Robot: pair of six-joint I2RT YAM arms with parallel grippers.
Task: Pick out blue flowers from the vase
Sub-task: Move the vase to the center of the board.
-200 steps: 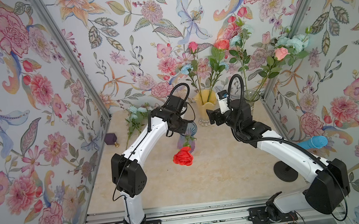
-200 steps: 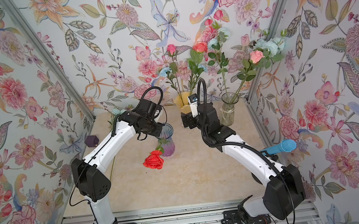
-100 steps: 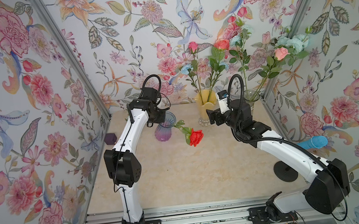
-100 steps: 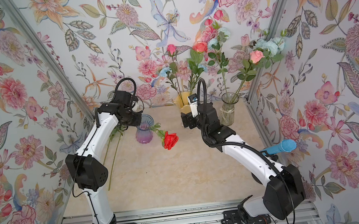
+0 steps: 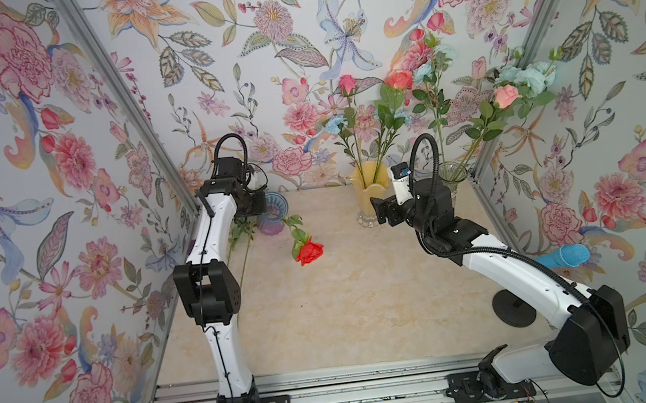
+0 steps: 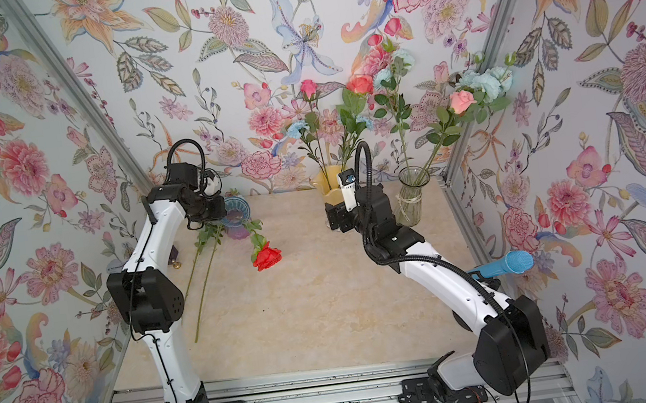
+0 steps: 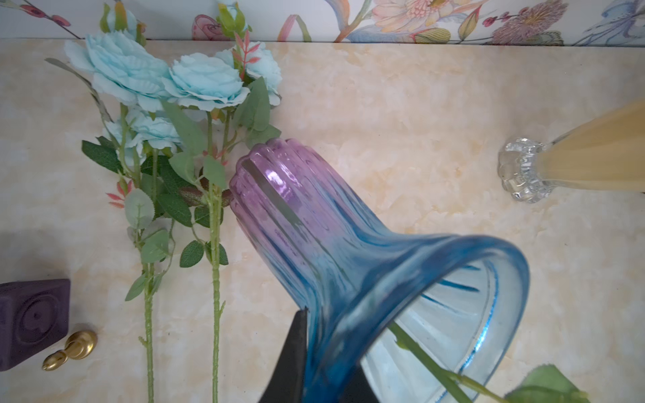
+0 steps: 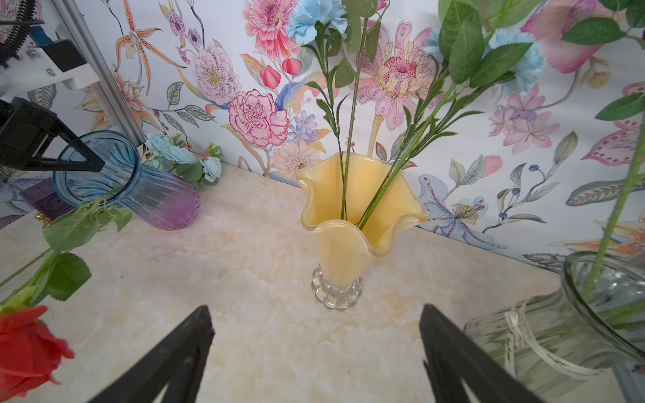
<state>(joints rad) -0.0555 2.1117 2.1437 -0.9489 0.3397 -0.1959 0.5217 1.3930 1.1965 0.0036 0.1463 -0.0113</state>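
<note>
At the far left, a spray of pale sky-blue ruffled artificial flowers (image 7: 202, 80) lies flat on the marbled beige table (image 7: 401, 104), already out of any vase. Its green stems run just beside a ribbed glass vase, blue at the flared mouth and purple at the base (image 7: 314, 216). That vase is tipped steeply over, and the left gripper (image 7: 326, 356) has its fingers clamped on the blue rim, one outside the glass and one inside. A red rose (image 5: 309, 251) pokes out of the mouth on its leafy stem. A pinch on a smooth rim looks a thin hold: the glass may slip, roll onto the spray or spill the rose. Further right, a yellow wavy-rimmed vase (image 8: 349, 223) holds blue carnations (image 8: 316, 19), and the right gripper (image 8: 316, 310) faces it with fingers wide apart, empty. The stems stand bunched, so a wrong one could be caught, or the narrow foot tipped. At the far right a clear glass vase (image 5: 454, 174) holds further blue blooms (image 5: 528, 75).
</note>
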